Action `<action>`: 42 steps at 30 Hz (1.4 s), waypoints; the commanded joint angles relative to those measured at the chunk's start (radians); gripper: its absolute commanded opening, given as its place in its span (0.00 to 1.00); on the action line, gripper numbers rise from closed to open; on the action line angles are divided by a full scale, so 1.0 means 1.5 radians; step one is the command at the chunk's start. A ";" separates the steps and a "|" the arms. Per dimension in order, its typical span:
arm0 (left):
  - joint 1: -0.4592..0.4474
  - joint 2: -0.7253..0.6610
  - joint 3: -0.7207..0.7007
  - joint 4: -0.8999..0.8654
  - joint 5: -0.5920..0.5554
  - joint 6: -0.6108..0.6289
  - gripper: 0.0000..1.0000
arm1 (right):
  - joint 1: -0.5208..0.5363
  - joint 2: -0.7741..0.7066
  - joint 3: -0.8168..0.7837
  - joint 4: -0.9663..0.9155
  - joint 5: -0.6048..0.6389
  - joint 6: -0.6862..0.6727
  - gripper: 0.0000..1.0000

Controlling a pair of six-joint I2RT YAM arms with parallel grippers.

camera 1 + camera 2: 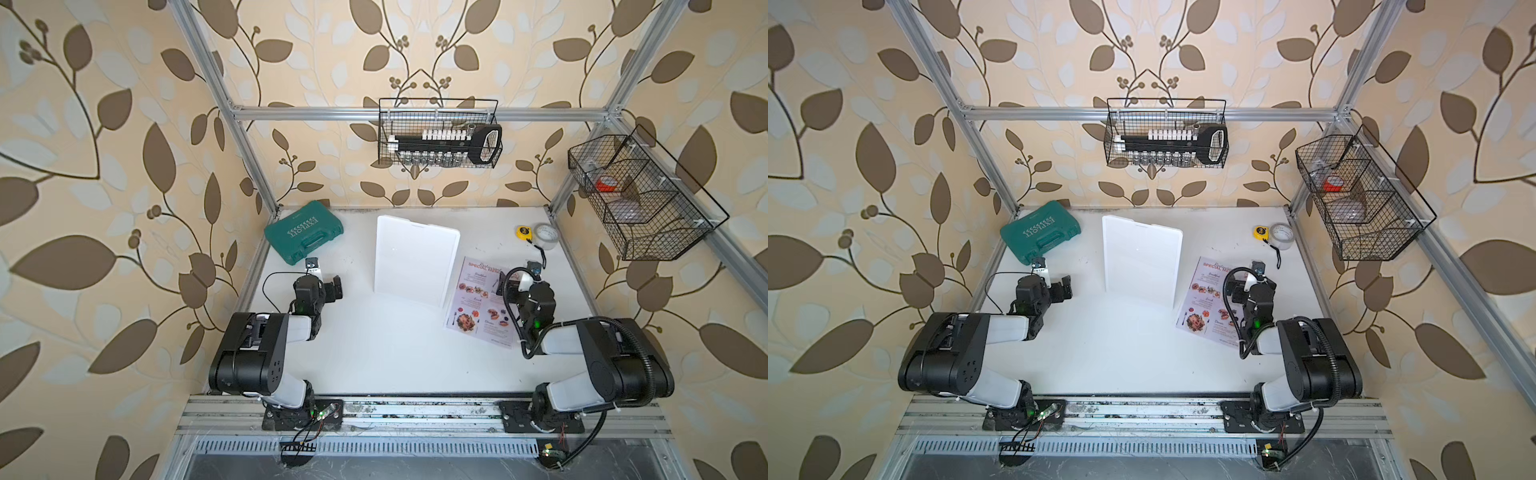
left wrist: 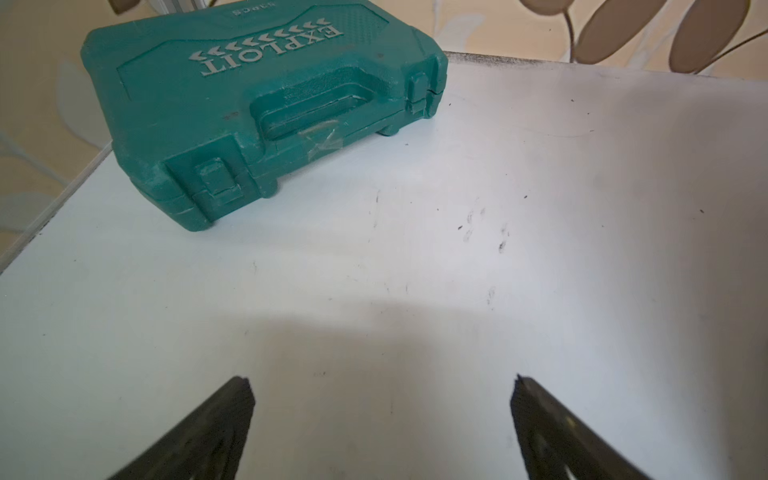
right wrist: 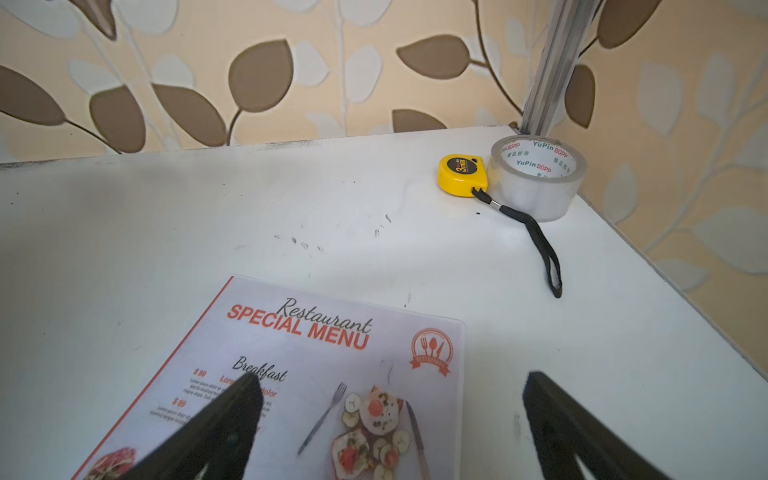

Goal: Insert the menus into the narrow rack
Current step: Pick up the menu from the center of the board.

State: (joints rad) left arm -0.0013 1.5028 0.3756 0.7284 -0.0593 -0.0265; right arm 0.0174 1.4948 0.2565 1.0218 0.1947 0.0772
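Note:
The menus [image 1: 473, 307] are a single sheet headed "Restaurant SPECIAL MENU", lying flat on the white table right of centre, also in a top view [image 1: 1204, 303]. The narrow rack [image 1: 415, 259] [image 1: 1140, 259], a frosted white panel, stands upright just left of the sheet. My right gripper [image 3: 392, 376] [image 1: 510, 286] hovers open over the menus' [image 3: 324, 357] heading end. One finger is above the print, the other above bare table past the sheet's edge. My left gripper [image 2: 382, 380] [image 1: 334, 289] is open over bare table, left of the rack, holding nothing.
A green tool case [image 1: 303, 232] [image 2: 257, 104] lies at the back left corner. A yellow tape measure [image 3: 463, 174] and a clear tape roll [image 3: 536, 178] sit at the back right corner. Two black wire baskets [image 1: 440, 133] [image 1: 644, 199] hang on the aluminium frame.

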 commanded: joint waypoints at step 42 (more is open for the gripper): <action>-0.069 -0.244 0.278 -0.707 0.121 -0.262 0.99 | -0.003 -0.130 0.419 -0.997 0.065 0.325 0.99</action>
State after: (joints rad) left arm -0.0559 1.1763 0.7952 -0.1062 -0.0090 -0.2825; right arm 0.0170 1.3106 0.8867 -0.1177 0.3531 0.4187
